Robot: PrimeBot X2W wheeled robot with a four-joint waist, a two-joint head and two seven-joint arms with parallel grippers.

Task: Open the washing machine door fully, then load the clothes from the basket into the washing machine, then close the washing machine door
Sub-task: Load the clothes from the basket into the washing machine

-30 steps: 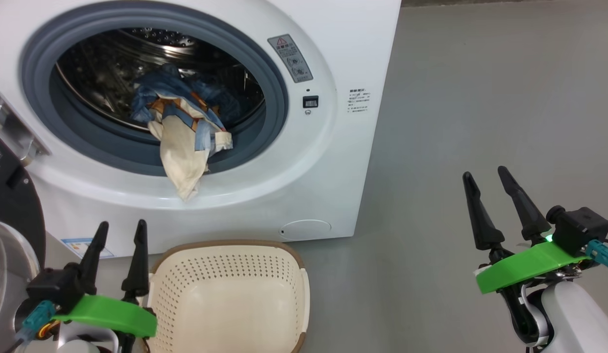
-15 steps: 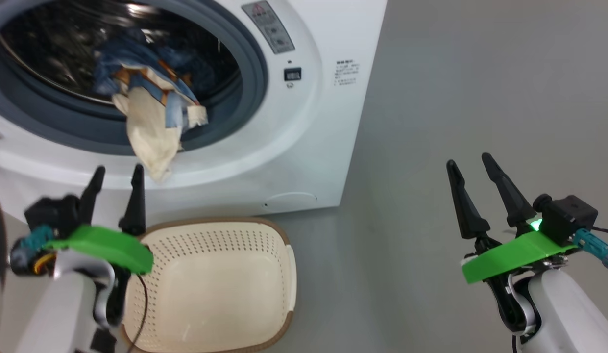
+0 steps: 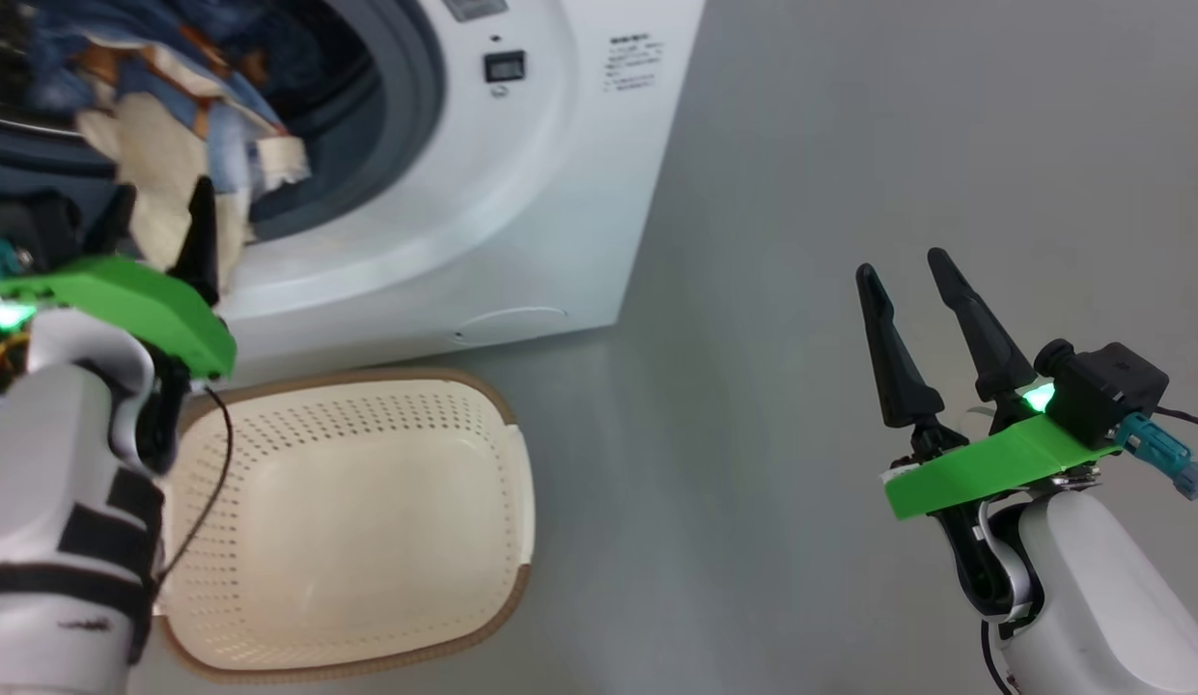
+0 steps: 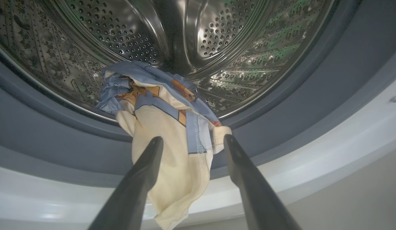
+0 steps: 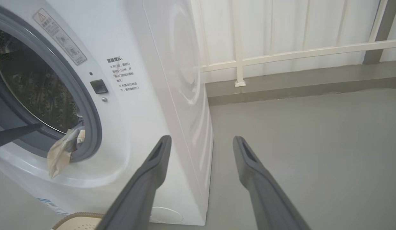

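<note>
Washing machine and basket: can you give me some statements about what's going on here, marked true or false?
1. The basket is empty. True.
2. No part of the clothes hangs out. False: a cream piece hangs out of the drum over the grey gasket.
3. The left hand grips the clothes. False: it is open, pointing at the hanging cloth.
4. The right hand is open and holds nothing. True.
</note>
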